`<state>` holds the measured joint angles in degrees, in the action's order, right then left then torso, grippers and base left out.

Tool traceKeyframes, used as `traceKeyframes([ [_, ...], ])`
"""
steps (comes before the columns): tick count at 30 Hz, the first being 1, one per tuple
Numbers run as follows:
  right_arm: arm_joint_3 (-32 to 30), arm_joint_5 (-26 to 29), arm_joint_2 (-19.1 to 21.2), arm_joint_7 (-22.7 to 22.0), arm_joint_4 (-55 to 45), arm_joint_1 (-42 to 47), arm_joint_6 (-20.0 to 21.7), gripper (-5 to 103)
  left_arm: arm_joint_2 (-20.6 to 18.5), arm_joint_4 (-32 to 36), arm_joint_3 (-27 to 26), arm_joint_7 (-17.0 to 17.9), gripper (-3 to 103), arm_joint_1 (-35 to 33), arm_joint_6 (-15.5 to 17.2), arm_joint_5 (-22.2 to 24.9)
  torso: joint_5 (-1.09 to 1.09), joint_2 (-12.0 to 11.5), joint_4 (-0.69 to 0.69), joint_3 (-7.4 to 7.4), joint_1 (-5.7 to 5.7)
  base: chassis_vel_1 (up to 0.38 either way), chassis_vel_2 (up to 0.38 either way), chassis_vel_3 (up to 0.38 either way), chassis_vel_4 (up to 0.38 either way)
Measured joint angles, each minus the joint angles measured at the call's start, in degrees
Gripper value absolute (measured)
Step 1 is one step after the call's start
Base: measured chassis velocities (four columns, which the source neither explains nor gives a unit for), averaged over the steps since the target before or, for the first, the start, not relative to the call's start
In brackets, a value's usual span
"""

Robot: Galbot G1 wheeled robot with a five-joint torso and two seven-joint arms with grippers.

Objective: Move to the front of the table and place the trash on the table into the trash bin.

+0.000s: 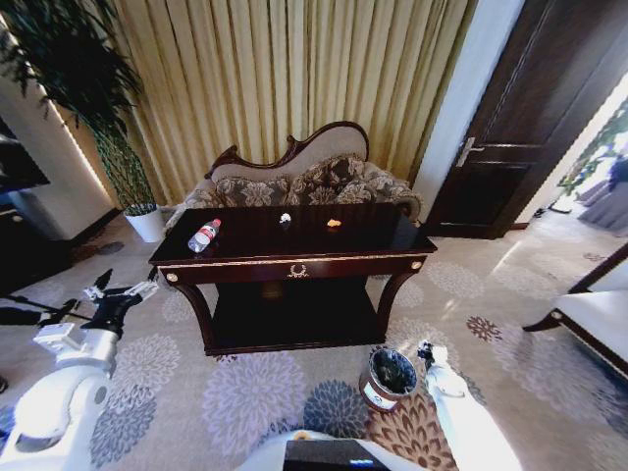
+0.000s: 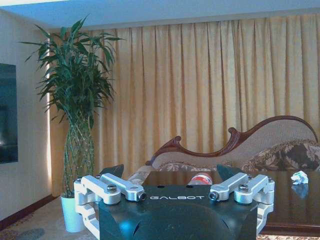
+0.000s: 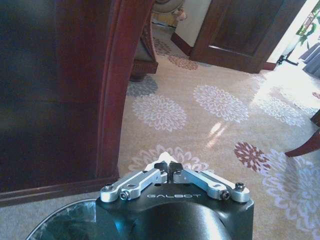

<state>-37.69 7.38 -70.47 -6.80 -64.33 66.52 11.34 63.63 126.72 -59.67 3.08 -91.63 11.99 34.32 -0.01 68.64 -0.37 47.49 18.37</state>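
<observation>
Beside the trash bin (image 1: 392, 379) | right tool (image 1: 425, 350) hung closed on another white scrap | left tool (image 1: 126, 294) wide open, empty, short of table (image 1: 294, 263) | bottle (image 1: 204, 235), white scrap (image 1: 286, 219), orange scrap (image 1: 334, 223) on top | risk: the lying bottle could roll if nudged.

Bottle (image 1: 204, 235), white scrap (image 1: 286, 219), orange scrap (image 1: 334, 224) lie on table (image 1: 294, 263); bin (image 1: 390, 379) stands beside it.

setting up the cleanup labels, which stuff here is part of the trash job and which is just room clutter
Part of the job:
- table
- bottle
- white scrap
- orange scrap
- trash bin
- left gripper, open, raised left of the table
- right gripper, shut, low beside the bin

Just there:
- sofa
- potted plant
- curtains
- door
</observation>
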Motion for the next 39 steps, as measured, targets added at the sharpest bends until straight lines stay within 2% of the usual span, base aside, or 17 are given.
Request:
traceKeyframes([
  [2, -0.01, -1.43, -0.53, 0.00, 0.12, 0.01, -0.16, 8, -0.02, -0.09, -0.34, -0.44, 100, -0.45, -0.35, 0.02, 0.02, 0.00, 0.00, 0.00, 0.00, 0.000, 0.000, 0.000, 0.000],
  [4, -0.01, -1.68, -0.60, 0.00, 0.14, 0.03, -0.22, 8, -0.02, -0.09, -0.39, -0.53, 100, -0.54, -0.40, 0.02, 0.01, 0.00, 0.01, 0.00, 0.00, 0.000, 0.000, 0.000, 0.000],
  [5, -0.01, -2.38, -0.86, 0.00, 0.16, 0.16, -0.37, 19, -0.03, -0.09, -0.50, -0.83, 100, -0.79, -0.53, 0.01, 0.01, 0.00, 0.01, 0.00, 0.00, 0.000, 0.000, 0.000, 0.000],
  [6, 0.00, -2.69, -1.02, 0.00, 0.16, 0.24, -0.44, 25, -0.06, -0.09, -0.52, -0.90, 100, -0.81, -0.56, 0.00, 0.01, 0.00, 0.00, 0.00, 0.00, 0.000, 0.000, 0.000, 0.000],
  [9, 0.00, -2.76, -1.06, 0.00, 0.13, 0.29, -0.48, 31, -0.12, -0.08, -0.52, -0.92, 100, -0.80, -0.56, -0.02, 0.01, 0.00, 0.00, 0.00, 0.00, 0.000, 0.000, 0.000, 0.000],
  [10, 0.00, -2.82, -1.09, 0.00, 0.05, 0.38, -0.59, 37, -0.15, -0.09, -0.51, -0.95, 100, -0.74, -0.56, -0.05, 0.01, 0.00, 0.00, 0.00, 0.00, 0.000, 0.000, 0.000, 0.000],
  [11, 0.00, -2.77, -1.17, 0.00, 0.08, 0.72, -0.91, 53, -0.02, -0.05, -0.16, -1.03, 100, -0.51, -0.52, -0.11, 0.01, 0.00, -0.01, 0.00, 0.00, 0.000, 0.000, 0.000, 0.000],
  [16, -0.06, -2.59, -1.13, 0.00, 0.25, 0.99, -1.15, 64, 0.00, 0.08, -0.11, -1.04, 100, -0.46, -0.44, -0.12, 0.02, 0.00, 0.00, 0.00, 0.00, 0.000, 0.000, 0.000, 0.000],
  [19, -0.20, -2.42, -1.01, 0.00, 0.26, 1.08, -1.27, 80, -0.02, 0.09, -0.14, -1.03, 100, -0.44, -0.40, -0.12, 0.01, 0.00, 0.00, 0.00, 0.00, 0.000, 0.000, 0.000, 0.000],
  [21, -0.22, -2.39, -0.99, 0.00, 0.28, 1.08, -1.29, 80, -0.03, 0.10, -0.16, -1.04, 100, -0.45, -0.40, -0.12, 0.01, 0.00, 0.00, 0.00, 0.00, 0.000, 0.000, 0.000, 0.000],
  [22, -0.24, -2.35, -0.98, 0.00, 0.30, 1.05, -1.31, 91, -0.03, 0.11, -0.18, -1.04, 100, -0.49, -0.41, -0.12, 0.01, 0.00, 0.00, 0.00, 0.00, 0.000, 0.000, 0.000, 0.000],
  [23, -0.25, -2.33, -0.98, 0.00, 0.32, 1.02, -1.35, 95, -0.03, 0.14, -0.22, -1.04, 100, -0.52, -0.40, -0.12, 0.02, 0.00, 0.00, 0.00, 0.00, 0.000, 0.000, 0.000, 0.000],
  [27, -0.27, -2.24, -1.03, 0.00, 0.41, 0.79, -1.44, 99, -0.12, 0.20, -0.40, -1.04, 100, -0.57, -0.43, -0.12, 0.01, 0.00, 0.00, 0.00, 0.00, 0.000, 0.000, 0.000, 0.000],
  [32, -0.27, -1.90, -1.11, 0.00, 0.55, 0.43, -1.71, 97, -0.13, 0.25, -0.46, -1.03, 100, -0.59, -0.46, -0.10, 0.02, 0.00, 0.00, 0.00, 0.00, 0.000, 0.000, 0.000, 0.000],
  [36, -0.27, 1.02, -1.05, 0.00, -1.12, 0.56, -3.66, 94, 0.02, 0.28, -0.47, -0.99, 100, -0.63, -0.49, -0.10, 0.02, 0.00, -0.01, 0.00, -0.01, 0.000, 0.000, 0.000, 0.000],
  [38, -0.55, 5.11, -0.82, 0.00, -5.36, 1.38, -5.63, 98, 0.07, 0.34, -0.43, -0.95, 100, -0.59, -0.51, -0.10, 0.02, 0.00, 0.01, 0.00, 0.00, 0.000, 0.000, 0.000, 0.000],
  [39, -0.55, 5.11, -0.82, 0.00, -5.36, 1.38, -5.63, 98, 0.07, 0.34, -0.43, -0.95, 100, -0.59, -0.51, -0.10, 0.02, 0.00, 0.01, 0.00, 0.00, 0.000, 0.000, 0.000, 0.000],
])
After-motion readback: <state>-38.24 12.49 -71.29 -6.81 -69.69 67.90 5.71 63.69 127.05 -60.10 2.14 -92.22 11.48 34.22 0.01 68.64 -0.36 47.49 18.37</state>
